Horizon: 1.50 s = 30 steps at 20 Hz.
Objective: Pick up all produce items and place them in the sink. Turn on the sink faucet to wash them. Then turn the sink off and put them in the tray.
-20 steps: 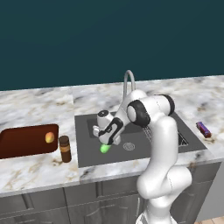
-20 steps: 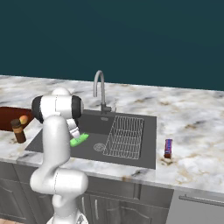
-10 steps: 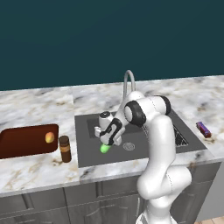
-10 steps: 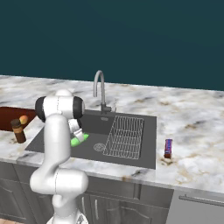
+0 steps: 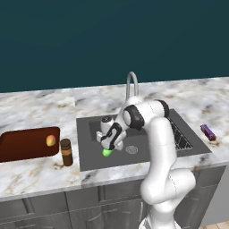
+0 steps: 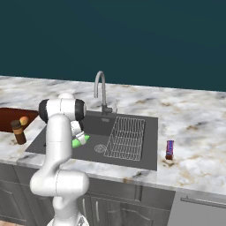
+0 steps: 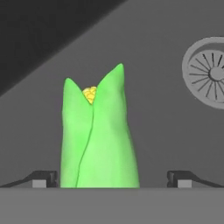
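A white robot arm reaches down into the dark grey sink. Its gripper hangs with jaws spread wide on either side of an ear of corn (bright green husk, yellow kernels peeking out at the tip) that lies on the sink floor near the round drain. On the counter, a small orange-yellow fruit sits in the reddish-brown tray, beside a brown jar.

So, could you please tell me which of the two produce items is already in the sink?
The green corn cob, lying on the sink floor under the gripper; the orange-yellow fruit sits in the tray.
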### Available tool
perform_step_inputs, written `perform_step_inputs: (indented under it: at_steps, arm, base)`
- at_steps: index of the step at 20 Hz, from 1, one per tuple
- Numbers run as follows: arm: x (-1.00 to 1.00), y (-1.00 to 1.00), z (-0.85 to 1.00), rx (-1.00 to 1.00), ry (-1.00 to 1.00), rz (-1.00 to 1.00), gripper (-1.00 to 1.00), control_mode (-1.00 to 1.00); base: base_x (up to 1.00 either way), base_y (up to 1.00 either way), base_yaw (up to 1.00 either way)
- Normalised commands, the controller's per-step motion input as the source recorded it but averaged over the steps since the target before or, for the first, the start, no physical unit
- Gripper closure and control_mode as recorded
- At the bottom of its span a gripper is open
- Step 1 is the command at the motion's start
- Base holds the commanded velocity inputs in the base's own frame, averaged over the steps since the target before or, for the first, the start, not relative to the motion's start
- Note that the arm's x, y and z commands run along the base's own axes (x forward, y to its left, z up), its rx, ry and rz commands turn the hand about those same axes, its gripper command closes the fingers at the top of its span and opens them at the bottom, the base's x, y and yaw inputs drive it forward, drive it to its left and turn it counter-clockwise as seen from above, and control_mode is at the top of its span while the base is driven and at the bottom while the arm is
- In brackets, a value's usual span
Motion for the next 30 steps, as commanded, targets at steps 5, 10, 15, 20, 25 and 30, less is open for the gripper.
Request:
perform_step_inputs:
  at_steps: [5,10,15,20,25,30]
  arm:
    - [0.05,0.01,-0.32,0.0,0.02,0.0,-1.0,-1.0]
    - [0.01,0.0,-0.1,0.0,0.0,0.0,1.0,-1.0]
    - [0.0,0.0,0.0,0.0,0.0,0.0,1.0,-1.0]
    - [-0.01,0.0,0.6,0.0,-0.05,0.0,1.0,-1.0]
    - [0.0,0.0,0.86,0.0,-0.03,0.02,1.0,-1.0]
    - [0.0,0.04,0.9,0.0,-0.06,0.02,1.0,-1.0]
  base:
    - [0.0,0.0,0.0]
    - [0.0,0.0,0.0]
    - [0.0,0.0,0.0]
    - [0.0,0.0,0.0]
    - [0.0,0.0,0.0]
    - [0.0,0.0,0.0]
